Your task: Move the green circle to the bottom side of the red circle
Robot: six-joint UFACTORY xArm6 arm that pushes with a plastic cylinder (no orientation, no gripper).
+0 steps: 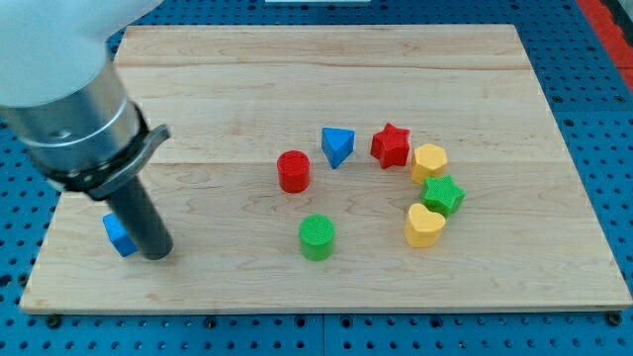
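Observation:
The green circle (317,237) lies on the wooden board, just below and slightly right of the red circle (294,170), with a gap between them. My tip (156,255) is at the board's lower left, far to the left of both circles. It stands right beside a blue block (118,235), which the rod partly hides.
A blue triangle (337,146) and a red star (392,145) lie right of the red circle. Further right are a yellow block (429,161), a green star (442,194) and a yellow heart (424,225). The board's edge (326,309) runs along the view's bottom.

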